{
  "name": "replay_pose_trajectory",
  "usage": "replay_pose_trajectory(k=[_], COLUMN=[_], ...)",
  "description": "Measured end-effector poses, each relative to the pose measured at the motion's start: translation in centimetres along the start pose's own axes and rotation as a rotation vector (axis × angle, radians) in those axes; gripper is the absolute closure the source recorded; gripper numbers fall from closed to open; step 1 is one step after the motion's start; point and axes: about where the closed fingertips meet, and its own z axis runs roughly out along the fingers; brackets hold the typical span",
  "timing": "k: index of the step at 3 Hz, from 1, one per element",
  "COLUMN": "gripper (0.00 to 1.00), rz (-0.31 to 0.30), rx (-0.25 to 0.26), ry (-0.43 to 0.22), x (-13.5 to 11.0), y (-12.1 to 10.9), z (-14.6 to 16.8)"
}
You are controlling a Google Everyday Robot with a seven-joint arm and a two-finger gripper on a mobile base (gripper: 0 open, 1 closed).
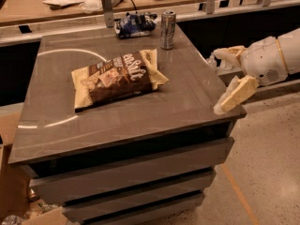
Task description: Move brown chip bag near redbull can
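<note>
While the camera view looks down from the front, a dark grey-brown surface (108, 125) fills most of the frame, topping a cabinet with stacked drawer fronts (140, 172). The brown chip bag (117, 78) lies flat near the middle of the surface, slightly left of centre. Its dark front with white script lettering faces up, and cream-yellow edges show at both ends. It lies at a slant, its right end nearer the far edge than its left. The redbull can (168, 29) stands upright close to the far edge, behind and to the right of the bag, with bare surface between them. Just left of the can, by the same far edge, sits a crumpled blue-white wrapper (135, 25); whether it touches the can cannot be told. A thin pale arc (70, 51) is marked on the surface behind the bag's left end.

The end effector (218, 81) hangs at the right-hand edge of the surface, reaching in from the right on a white arm (274, 55). Its two cream-coloured fingers (239, 92) are spread apart with nothing between them, one higher toward the far side, the other lower by the front right corner. It is well apart from both bag and can.

Behind the surface runs a wooden counter (42, 13) strewn with papers and small items. Cardboard (9, 182) shows at the lower left, and a speckled floor (272, 172) lies to the right of the cabinet.
</note>
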Motion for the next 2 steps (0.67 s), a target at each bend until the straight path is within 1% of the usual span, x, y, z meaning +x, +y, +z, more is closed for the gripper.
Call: replay_pose_trajectory(k=[1,2], gripper=[0.00,0.00], rz=[0.031,0.070], rx=[0.023,0.041], ry=[0.002,-0.018], x=[0.4,0.5], y=[0.3,0.8], z=[0.1,2.0])
